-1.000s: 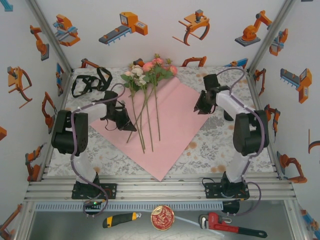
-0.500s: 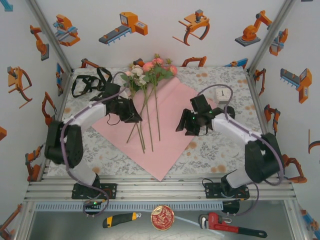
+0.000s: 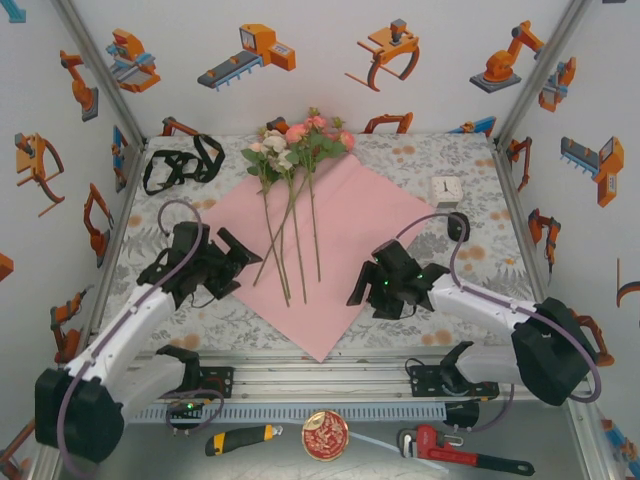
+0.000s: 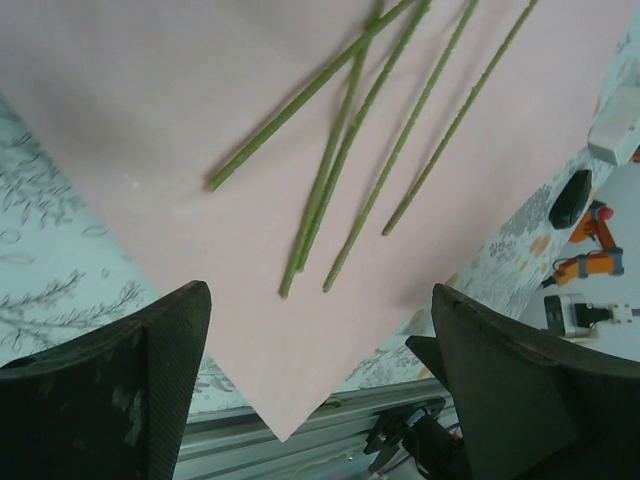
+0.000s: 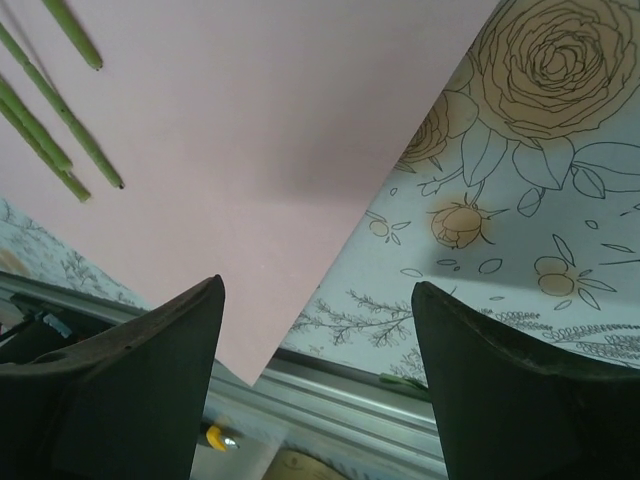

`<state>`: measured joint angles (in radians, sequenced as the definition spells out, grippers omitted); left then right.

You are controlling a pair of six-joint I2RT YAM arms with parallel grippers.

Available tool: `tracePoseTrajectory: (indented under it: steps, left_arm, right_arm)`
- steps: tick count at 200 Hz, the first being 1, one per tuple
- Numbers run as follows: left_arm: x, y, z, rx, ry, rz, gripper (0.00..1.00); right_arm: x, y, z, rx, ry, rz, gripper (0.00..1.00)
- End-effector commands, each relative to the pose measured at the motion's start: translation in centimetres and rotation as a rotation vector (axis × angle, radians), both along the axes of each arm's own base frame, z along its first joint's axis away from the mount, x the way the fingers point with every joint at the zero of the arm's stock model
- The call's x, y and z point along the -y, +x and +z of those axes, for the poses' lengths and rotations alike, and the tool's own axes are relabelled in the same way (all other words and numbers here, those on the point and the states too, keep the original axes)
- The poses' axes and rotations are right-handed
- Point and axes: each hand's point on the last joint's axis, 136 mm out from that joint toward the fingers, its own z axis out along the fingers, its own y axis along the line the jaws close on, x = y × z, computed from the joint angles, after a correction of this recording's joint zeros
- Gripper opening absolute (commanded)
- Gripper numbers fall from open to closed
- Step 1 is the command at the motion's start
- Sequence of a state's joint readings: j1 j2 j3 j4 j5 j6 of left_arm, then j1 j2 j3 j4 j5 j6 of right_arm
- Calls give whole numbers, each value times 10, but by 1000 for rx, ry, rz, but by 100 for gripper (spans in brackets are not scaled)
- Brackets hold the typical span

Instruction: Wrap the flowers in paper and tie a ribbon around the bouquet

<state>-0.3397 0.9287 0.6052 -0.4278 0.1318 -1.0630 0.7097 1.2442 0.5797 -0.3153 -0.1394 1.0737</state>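
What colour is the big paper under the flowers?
The paper is plain pink on the side facing up. The top external view shows it best.

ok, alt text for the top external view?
Flowers lie on a pink paper sheet spread diamond-wise on a floral tablecloth, blooms at the far corner, stems pointing nearward. The left tool and right tool hang open over the sheet's near edges, holding nothing. A black ribbon lies loose at far left.

White walls [image 3: 330,80] printed with orange robot arms surround a floral-clothed table [image 3: 400,160].
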Motion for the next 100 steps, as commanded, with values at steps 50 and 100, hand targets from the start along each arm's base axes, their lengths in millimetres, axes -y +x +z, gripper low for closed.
tracePoseTrajectory:
  steps: [50, 100]
  left_arm:
    - [-8, -41, -6, -21, 24, -65, 91]
    - [4, -27, 38, 167, 138, -298, 95]
  right_arm:
    - [-22, 2, -20, 66, 19, -140, 66]
    - [-24, 17, 13, 133, 37, -196, 18]
